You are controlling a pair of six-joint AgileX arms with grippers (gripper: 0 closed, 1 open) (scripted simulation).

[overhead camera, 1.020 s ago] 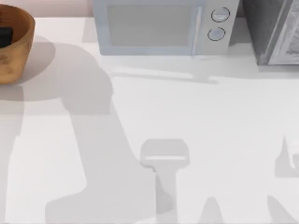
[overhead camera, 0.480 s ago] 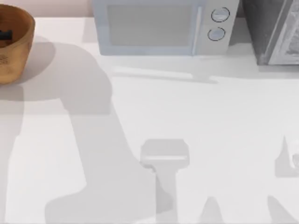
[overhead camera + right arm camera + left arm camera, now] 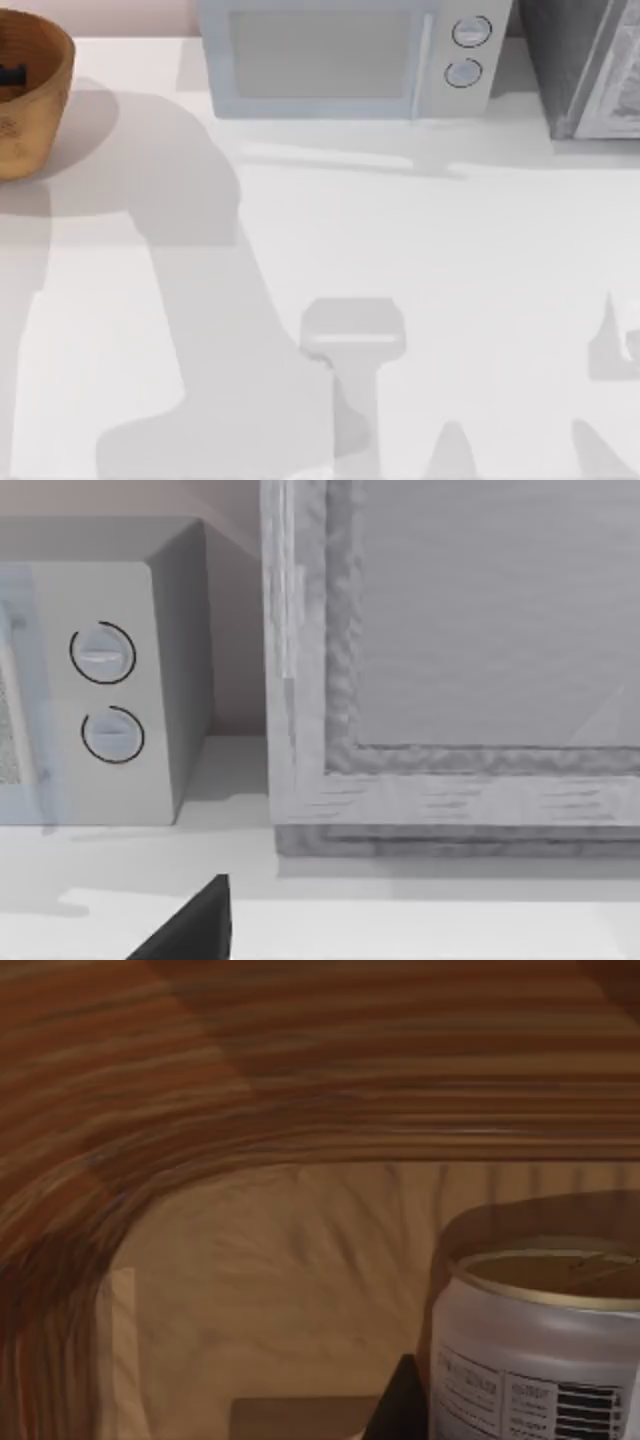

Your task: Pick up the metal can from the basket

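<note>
1. The left gripper is down inside the basket, at about ten o'clock on the table in the top view. One dark fingertip shows in the left wrist view, just beside the can; whether the fingers are apart or together I cannot tell.
2. The metal can stands upright on the basket floor, gold top up, its white-silver side printed with label marks, the ribbed inner wall curving behind it.
3. Step in hand, as I judge it: the grasp. The can looks not yet lifted.
4. The next move likely calls for finishing the close on the can, then rising straight up clear of the rim.
5. The right arm is parked near four o'clock, its wrist camera facing mostly the grey box beside the microwave.
</note>
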